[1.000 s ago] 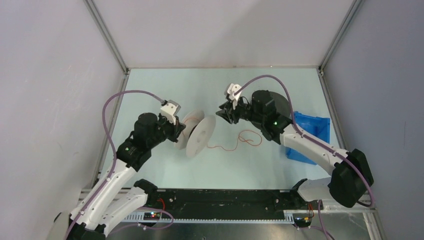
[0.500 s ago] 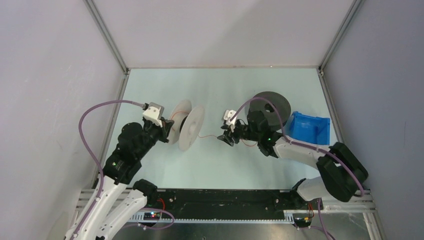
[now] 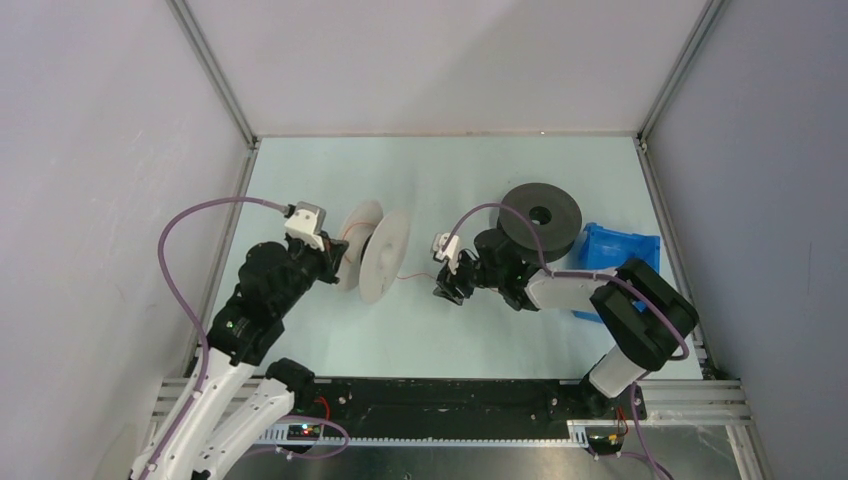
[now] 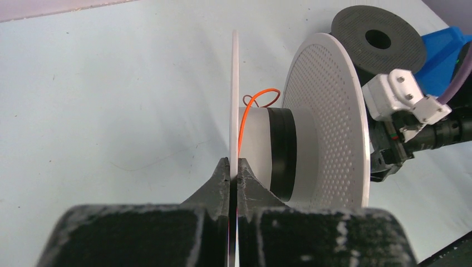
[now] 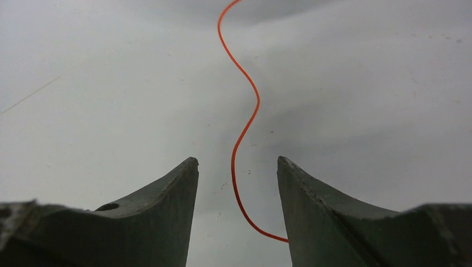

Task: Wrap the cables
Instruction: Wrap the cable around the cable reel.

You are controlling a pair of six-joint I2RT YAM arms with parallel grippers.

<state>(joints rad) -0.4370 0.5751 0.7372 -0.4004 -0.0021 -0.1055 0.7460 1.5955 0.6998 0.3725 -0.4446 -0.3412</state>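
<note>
Here right gripper point(image 5: 236, 161) gapes astride red cable point(image 5: 257, 105) (end hidden); left gripper point(image 4: 232, 164) clamps spool flange point(image 4: 234, 83).

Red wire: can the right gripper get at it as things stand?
Probably yes. The right gripper is open, low over the table; the red wire runs between its fingers, and nothing lies in the way.

We see upright spool point(image 3: 375, 252) left of centre held up off surface point(image 3: 450, 170), left claw point(image 4: 234, 167) at its left flange. Cable point(image 3: 415, 275) runs right fr. spool to betw. right claw point(image 3: 447, 288) tips. Flat spool point(image 3: 541, 215) behind that claw; bin point(image 3: 620, 255) right of it.
</note>
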